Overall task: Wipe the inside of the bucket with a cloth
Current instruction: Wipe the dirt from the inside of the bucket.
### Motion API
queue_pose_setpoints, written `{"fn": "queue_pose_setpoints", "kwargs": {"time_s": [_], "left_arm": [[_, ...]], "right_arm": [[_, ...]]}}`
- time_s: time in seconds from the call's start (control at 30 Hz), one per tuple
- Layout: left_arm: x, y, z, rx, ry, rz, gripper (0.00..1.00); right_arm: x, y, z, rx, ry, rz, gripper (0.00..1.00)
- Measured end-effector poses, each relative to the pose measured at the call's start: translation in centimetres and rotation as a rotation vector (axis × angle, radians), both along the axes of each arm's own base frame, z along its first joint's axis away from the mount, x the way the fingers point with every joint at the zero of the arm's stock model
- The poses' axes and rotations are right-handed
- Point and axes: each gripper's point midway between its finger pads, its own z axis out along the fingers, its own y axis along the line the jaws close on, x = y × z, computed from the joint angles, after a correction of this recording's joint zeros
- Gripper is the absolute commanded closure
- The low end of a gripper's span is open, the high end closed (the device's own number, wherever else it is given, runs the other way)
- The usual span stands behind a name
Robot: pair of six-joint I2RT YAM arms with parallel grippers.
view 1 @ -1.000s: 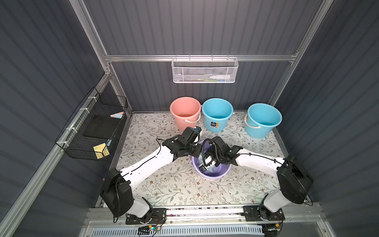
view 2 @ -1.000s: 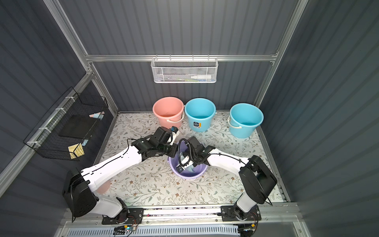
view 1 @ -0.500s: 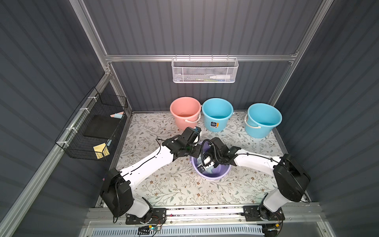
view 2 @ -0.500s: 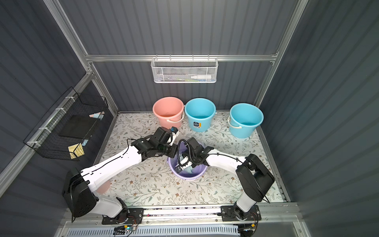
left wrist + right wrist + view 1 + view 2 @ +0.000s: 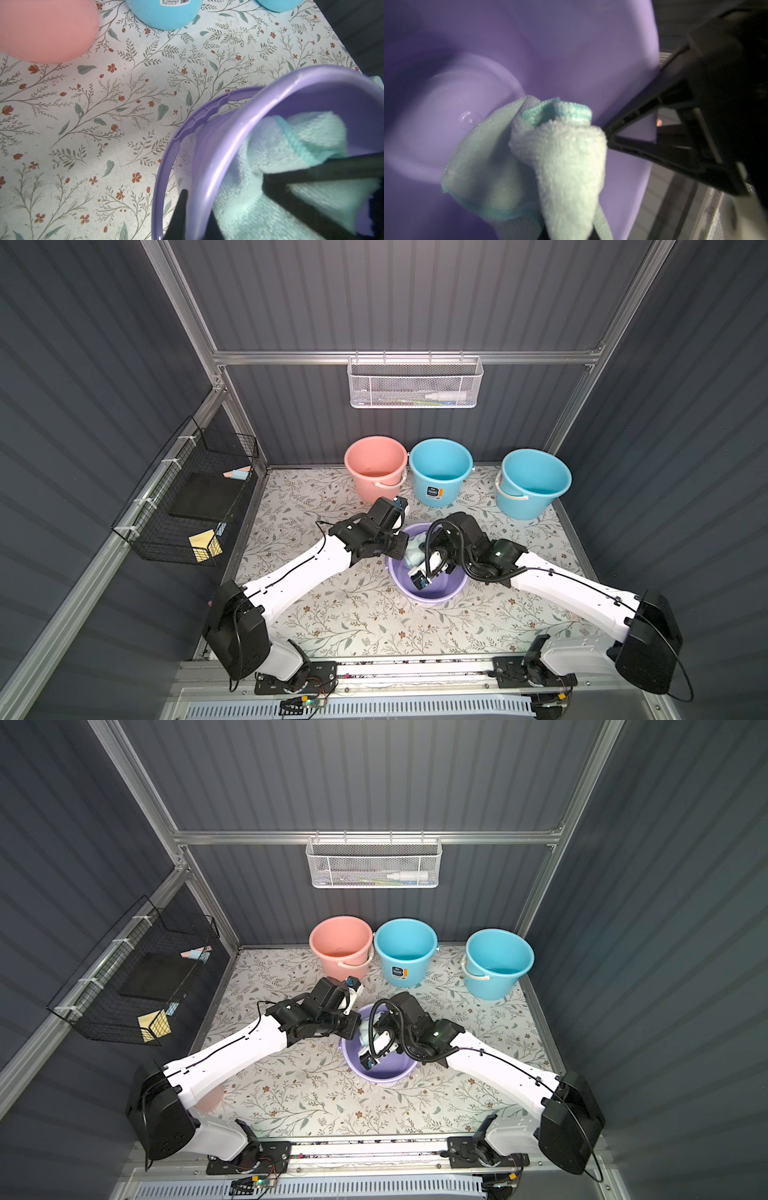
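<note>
**Cloth inside lilac bucket, both grippers closed**

Found the round lilac plastic bucket [image 5: 432, 599] [image 5: 376, 1075] standing on the floral-patterned mat [image 5: 332, 614], between the two arms. Noted its lilac handle [image 5: 197, 112] folded down outside the rim.

Found the left gripper [image 5: 395, 543] [image 5: 353, 1025] [image 5: 224, 187] closed across the bucket's rim on the side toward the left arm. Saw one dark finger [image 5: 180, 207] outside the wall and the other inside.

Found the right gripper [image 5: 420, 558] [image 5: 371, 1040] reaching down into the bucket and clenched on the fluffy pale-mint microfibre cloth [image 5: 413, 549] [image 5: 365, 1033]. Cannot make out its fingertips in the right wrist view: hidden beneath the bunched cloth [image 5: 566, 155].

Saw the cloth [image 5: 311, 133] wholly inside the bucket, lying against the inner wall [image 5: 571, 41] just below the clamped stretch of rim. Cannot tell about contact with the bucket's round base.

Logged beyond the bucket, toward the back wall: one salmon-pink plastic bucket [image 5: 376, 456] and two sky-blue plastic buckets [image 5: 440, 460] [image 5: 534, 477], all upright and apart from it.
</note>
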Motion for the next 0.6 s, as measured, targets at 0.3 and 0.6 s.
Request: {"fn": "queue_pose_setpoints", "kwargs": {"time_s": [0.3,0.6], "left_arm": [[0.1,0.1,0.1,0.004,-0.006,0.006,1.00],[0.4,0.1,0.5,0.004,-0.018,0.013,1.00]], "right_arm": [[0.8,-4.2,2.7,-0.110,-0.084,-0.153,1.00],[-4.3,-8.7,4.2,-0.174,0.062,-0.231,1.00]]}}
